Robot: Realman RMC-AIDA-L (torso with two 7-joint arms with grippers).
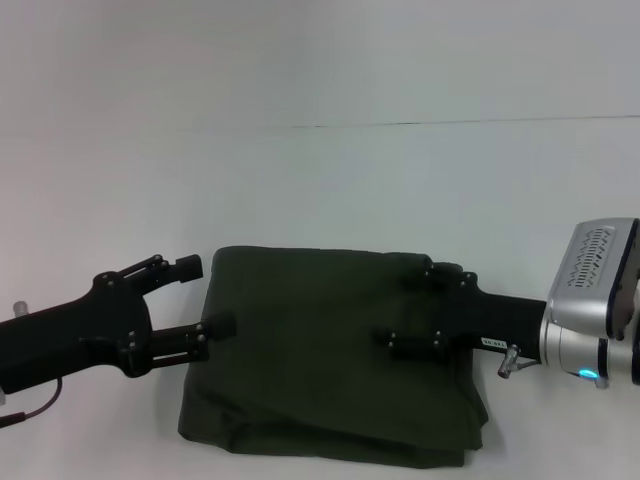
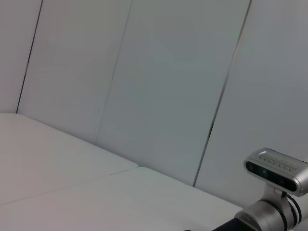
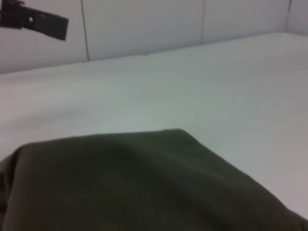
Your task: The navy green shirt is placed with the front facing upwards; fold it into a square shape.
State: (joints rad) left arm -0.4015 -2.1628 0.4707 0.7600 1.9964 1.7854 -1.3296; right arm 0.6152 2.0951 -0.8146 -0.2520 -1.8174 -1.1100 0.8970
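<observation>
The navy green shirt (image 1: 320, 350) lies on the white table (image 1: 320, 180) as a folded, roughly rectangular dark olive bundle with no lettering showing. My left gripper (image 1: 203, 296) is open at the shirt's left edge, its fingers apart and nothing between them. My right gripper (image 1: 408, 306) hovers over the shirt's right part, fingers spread and open, holding no cloth that I can see. In the right wrist view the shirt (image 3: 144, 187) fills the near part, and a finger of the left gripper (image 3: 36, 20) shows far off.
Bare white tabletop (image 3: 192, 82) stretches beyond the shirt to a panelled white wall (image 2: 159, 72). The right arm's silver wrist camera (image 2: 276, 171) shows in the left wrist view. A seam line (image 1: 450, 122) crosses the table far back.
</observation>
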